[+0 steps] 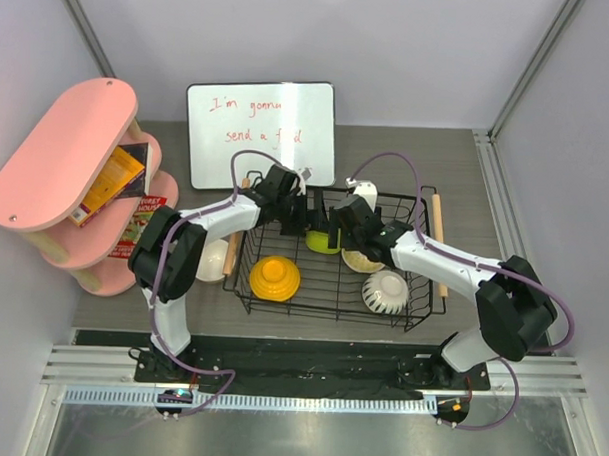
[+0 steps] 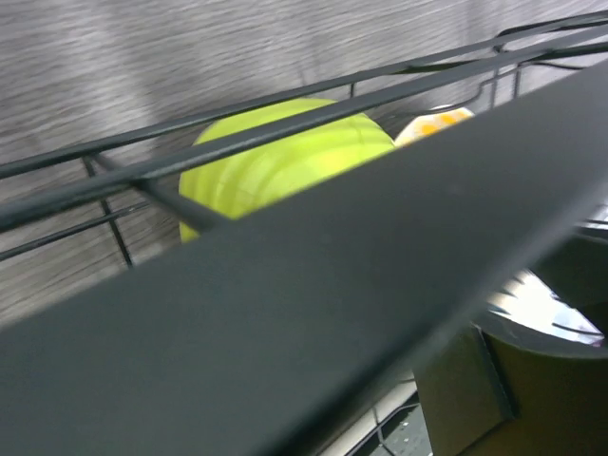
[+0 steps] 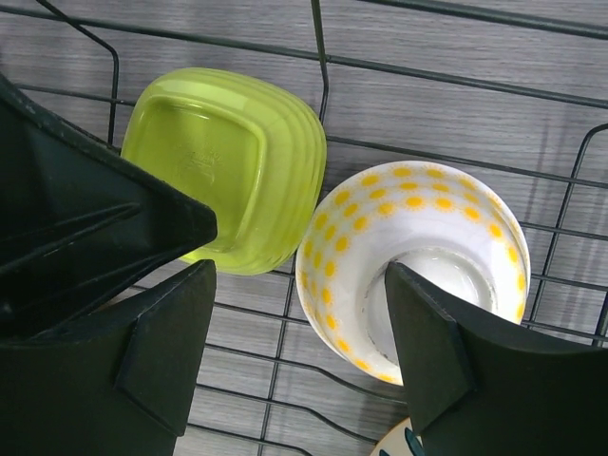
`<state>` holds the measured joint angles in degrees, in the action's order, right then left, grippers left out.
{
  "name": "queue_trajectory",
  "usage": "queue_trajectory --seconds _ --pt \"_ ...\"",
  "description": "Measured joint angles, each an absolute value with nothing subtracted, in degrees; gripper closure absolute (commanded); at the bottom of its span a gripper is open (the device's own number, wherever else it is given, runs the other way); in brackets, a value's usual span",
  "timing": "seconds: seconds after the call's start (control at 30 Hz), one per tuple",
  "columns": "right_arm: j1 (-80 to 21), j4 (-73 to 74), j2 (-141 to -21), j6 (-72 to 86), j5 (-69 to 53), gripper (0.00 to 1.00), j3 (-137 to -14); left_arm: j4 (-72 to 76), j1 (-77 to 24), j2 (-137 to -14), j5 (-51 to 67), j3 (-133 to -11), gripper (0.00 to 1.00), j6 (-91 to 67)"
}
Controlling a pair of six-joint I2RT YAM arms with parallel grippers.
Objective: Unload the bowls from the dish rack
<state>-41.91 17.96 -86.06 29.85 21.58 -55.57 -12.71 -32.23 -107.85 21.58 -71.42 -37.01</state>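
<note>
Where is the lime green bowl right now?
In the top view, the lime green bowl sits inside the dish rack along its far side, about midway. The right wrist view shows it right beside a white bowl with yellow dots.

Pale walls (image 1: 391, 41) enclose a grey table (image 1: 457, 158), pink shelf (image 1: 57, 154), whiteboard (image 1: 262, 161).

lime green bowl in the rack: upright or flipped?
Flipped. Right wrist view shows the lime green bowl's square base facing up, inside the dish rack.

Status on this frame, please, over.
Left gripper, right gripper both open, nothing held. Right poised over dotted bowl, beside upturned lime bowl in dish rack. Rim wire crowds left.
</note>
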Motion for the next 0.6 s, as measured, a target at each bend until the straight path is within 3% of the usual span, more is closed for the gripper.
queue_trajectory --seconds 0.6 --pt "-41.65 16.6 -86.7 29.67 21.47 0.3 -55.33 0.69 -31.62 -107.09 26.98 -65.12 0.17 -39.07"
